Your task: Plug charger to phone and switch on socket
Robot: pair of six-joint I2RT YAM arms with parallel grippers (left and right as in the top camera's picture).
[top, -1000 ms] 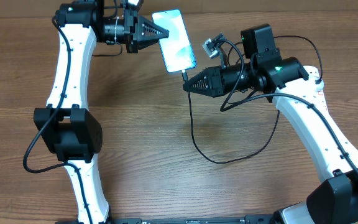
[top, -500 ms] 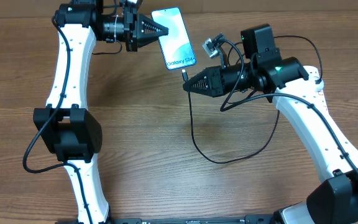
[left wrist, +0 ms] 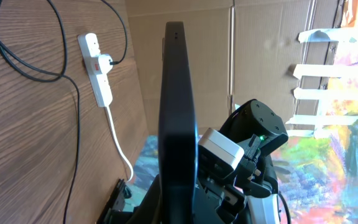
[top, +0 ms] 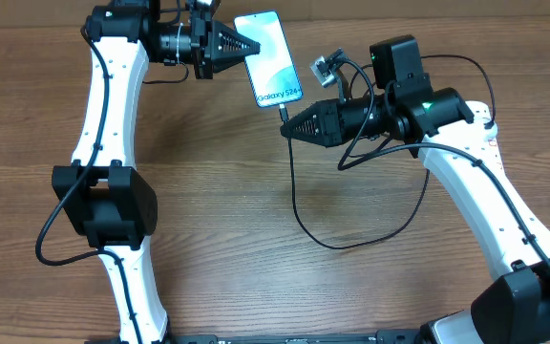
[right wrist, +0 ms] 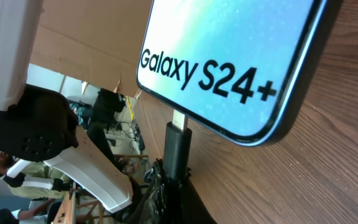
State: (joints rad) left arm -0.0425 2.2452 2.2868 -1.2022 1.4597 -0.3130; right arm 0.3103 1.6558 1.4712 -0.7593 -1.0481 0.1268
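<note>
The left gripper [top: 253, 47] is clenched on the side edge of the phone [top: 269, 57] at the far side of the table [top: 256, 277]. The lit screen reads "Galaxy S24+". The right gripper [top: 287, 128] is clamped on the charger [top: 297, 205] at its connector tip [right wrist: 178, 144], which sits against the port in the phone's lower edge. The black cable loops across the wood. In the left wrist view, the white socket [left wrist: 97, 65] lies well apart, with 1 black cable meeting it.

A brown wood-grain table [top: 256, 287] fills the overhead view. Beyond its edge stand cardboard panels [left wrist: 260, 50] and a brightly painted sheet [left wrist: 353, 143].
</note>
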